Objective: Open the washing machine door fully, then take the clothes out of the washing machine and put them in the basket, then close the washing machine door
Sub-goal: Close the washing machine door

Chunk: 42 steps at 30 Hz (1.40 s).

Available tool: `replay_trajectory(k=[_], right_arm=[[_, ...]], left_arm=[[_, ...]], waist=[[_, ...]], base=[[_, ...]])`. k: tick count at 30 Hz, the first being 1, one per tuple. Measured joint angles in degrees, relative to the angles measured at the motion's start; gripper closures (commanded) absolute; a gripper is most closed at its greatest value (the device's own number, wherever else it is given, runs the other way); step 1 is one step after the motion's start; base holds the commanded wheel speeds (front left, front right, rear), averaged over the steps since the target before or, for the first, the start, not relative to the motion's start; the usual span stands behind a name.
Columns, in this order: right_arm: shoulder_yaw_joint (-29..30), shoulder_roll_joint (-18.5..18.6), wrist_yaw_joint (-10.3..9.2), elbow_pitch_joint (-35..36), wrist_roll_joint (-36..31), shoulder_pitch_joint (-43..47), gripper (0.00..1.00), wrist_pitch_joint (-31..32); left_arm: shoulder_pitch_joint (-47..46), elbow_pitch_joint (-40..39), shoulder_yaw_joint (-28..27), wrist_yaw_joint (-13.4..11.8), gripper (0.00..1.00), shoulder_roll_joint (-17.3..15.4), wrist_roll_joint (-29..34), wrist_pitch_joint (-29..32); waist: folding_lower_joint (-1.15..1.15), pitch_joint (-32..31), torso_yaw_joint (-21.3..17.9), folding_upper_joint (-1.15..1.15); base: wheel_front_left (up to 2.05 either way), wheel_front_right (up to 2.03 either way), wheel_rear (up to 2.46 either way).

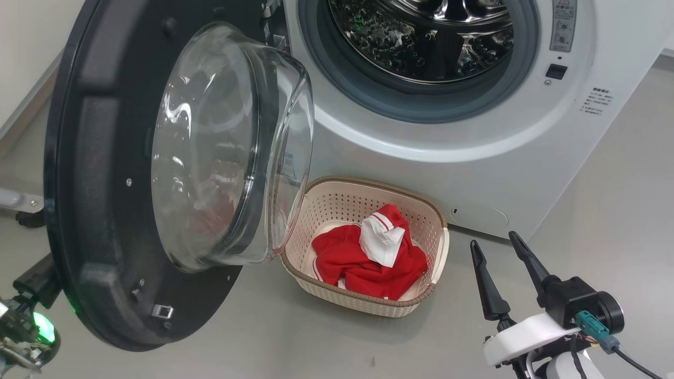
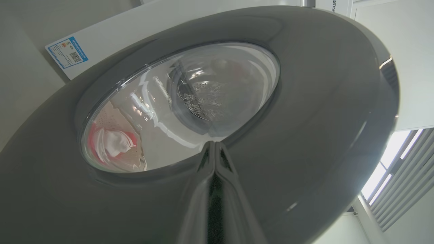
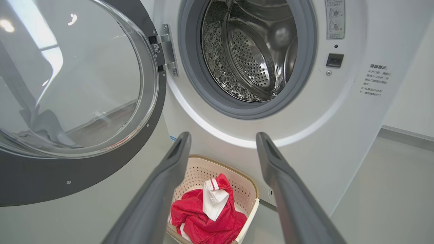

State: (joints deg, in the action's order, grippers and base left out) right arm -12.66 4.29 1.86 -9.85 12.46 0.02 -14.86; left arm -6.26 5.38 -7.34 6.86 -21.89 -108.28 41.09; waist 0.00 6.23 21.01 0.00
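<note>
**Laundry station: door swung open, load in basket**

Washing machine [image 1: 526, 131]: white front-loader, standing on the grey floor [image 1: 605, 210]; steel drum [image 1: 421, 37] exposed behind a grey seal.

Washing machine door [image 1: 95, 173]: hinged at the machine's left, swung wide, black rim. Its glass bowl [image 1: 226, 147] bulges toward the basket.

Basket [image 1: 363, 308]: cream, perforated, brown rim; on the floor just in front of the machine, below the drum opening and beside the door's lower edge.

Clothes [image 1: 358, 263]: red with a white part on top, heaped inside the basket.

Left tool [image 2: 214, 145]: fingers pressed together, holding nothing, tips at the outer face of the door by the lower edge of its window; contact cannot be told.

Right tool [image 1: 494, 239]: fingers spread wide, holding nothing, above the floor to the right of the basket
</note>
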Motion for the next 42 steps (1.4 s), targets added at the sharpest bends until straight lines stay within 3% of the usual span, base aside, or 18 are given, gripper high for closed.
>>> replay_trajectory(k=[20, 42], right_arm=[[-0.8, -0.6, -0.01, 0.6, 0.1, -0.5, 0.00, 0.0], [-1.9, -1.0, -0.51, 1.9, 0.7, -3.0, 0.00, 0.0]], left_arm=[[5.5, -14.1, 4.0, 0.0, 1.00, 3.2, -0.6, 5.8], [7.0, -19.9, 6.8, 0.0, 1.00, 4.7, -0.6, 8.3]], waist=[[0.00, 0.2, -5.2, 0.00], [0.00, 2.8, -18.3, 0.00]], base=[[0.00, 0.00, 0.00], [0.00, 0.00, 0.00]])
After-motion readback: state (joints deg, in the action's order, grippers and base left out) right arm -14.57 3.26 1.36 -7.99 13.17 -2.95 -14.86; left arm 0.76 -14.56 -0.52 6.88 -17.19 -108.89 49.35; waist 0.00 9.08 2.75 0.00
